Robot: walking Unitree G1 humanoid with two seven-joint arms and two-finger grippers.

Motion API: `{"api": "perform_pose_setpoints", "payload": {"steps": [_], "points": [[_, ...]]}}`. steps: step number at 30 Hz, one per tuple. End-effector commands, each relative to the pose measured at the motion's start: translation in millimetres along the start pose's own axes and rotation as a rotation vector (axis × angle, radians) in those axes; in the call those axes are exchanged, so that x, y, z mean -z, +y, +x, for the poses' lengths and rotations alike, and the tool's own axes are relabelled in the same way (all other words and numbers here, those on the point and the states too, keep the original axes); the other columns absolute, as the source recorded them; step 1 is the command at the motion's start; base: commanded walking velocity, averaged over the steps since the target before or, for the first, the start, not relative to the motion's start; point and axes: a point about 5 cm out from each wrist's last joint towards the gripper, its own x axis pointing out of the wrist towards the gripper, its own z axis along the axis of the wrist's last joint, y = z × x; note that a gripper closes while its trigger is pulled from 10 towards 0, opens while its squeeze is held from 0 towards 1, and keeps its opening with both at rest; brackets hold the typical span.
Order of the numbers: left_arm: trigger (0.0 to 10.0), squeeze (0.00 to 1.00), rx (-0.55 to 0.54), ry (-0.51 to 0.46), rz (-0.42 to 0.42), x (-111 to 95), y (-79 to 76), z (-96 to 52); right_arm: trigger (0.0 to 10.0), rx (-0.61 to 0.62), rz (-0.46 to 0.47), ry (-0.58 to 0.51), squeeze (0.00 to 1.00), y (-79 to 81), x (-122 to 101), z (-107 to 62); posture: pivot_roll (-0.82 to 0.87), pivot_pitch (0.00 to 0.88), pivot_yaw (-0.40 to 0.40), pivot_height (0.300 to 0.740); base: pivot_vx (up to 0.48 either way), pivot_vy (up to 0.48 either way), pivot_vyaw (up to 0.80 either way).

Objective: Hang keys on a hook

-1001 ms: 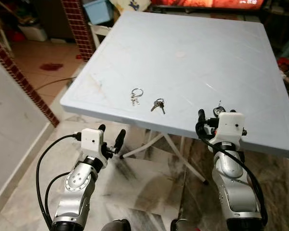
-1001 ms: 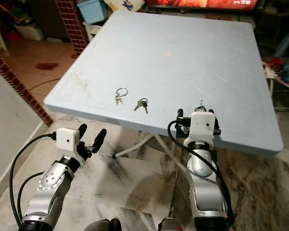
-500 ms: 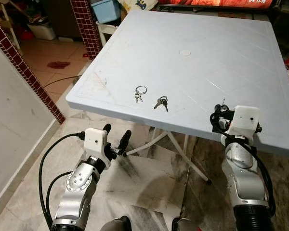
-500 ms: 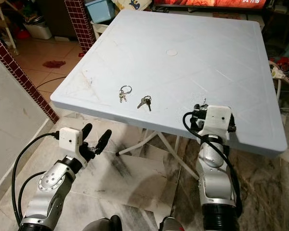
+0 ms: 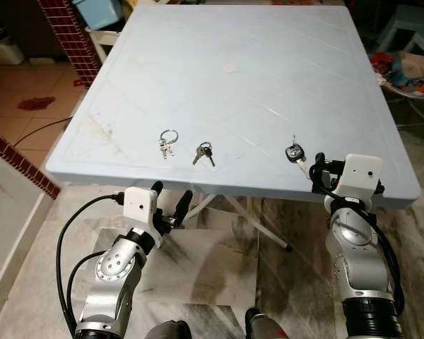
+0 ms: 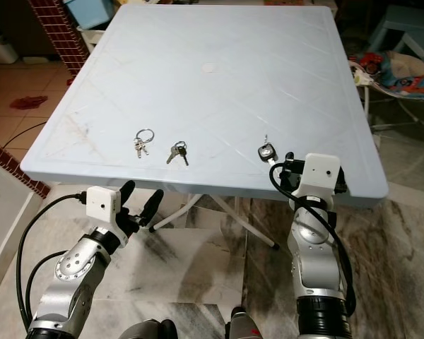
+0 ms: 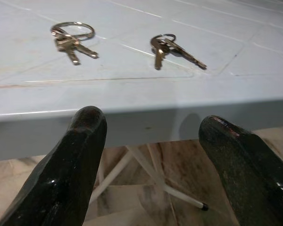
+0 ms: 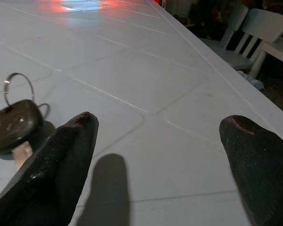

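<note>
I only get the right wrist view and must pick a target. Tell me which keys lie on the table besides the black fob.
Observer: Two more sets lie to the left of the fob, near the front edge of the table: a middle bunch and, furthest left, a ringed bunch.
Operator: Report where the left gripper is.
Observer: The left gripper is just in front of the table's front edge, fingers open, pointing forward toward those two sets.
Operator: Place my right gripper on the table.
Observer: The right gripper is at the front edge, near the table's right corner, with the fob just to its left.
</note>
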Motion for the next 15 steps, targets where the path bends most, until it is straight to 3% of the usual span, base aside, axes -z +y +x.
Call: {"api": "perform_pose_setpoints", "payload": {"steps": [1, 10, 15], "points": [[10.0, 0.0, -0.014, 0.019, 0.009, 3.0, 1.6, -4.9, 10.0, -0.01, -0.004, -0.013, 0.0, 1.7, -2.0, 0.1, -0.03, 0.205, 0.071, 0.74, 0.0, 0.0, -0.8], [10.0, 0.0, -0.038, 0.03, 0.004, 3.2, 3.2, -7.9, 10.0, -0.032, -0.009, -0.024, 0.0, 4.4, -4.9, 0.0, -0.03, 0.226, 0.071, 0.74, 0.0, 0.0, -0.8], [10.0, 0.0, -0.055, 0.036, 0.001, 4.6, 3.6, -10.2, 10.0, -0.077, -0.025, -0.054, 0.0, 10.4, -9.8, -1.5, -0.04, 0.239, 0.07, 0.74, 0.0, 0.0, 0.0]]}}
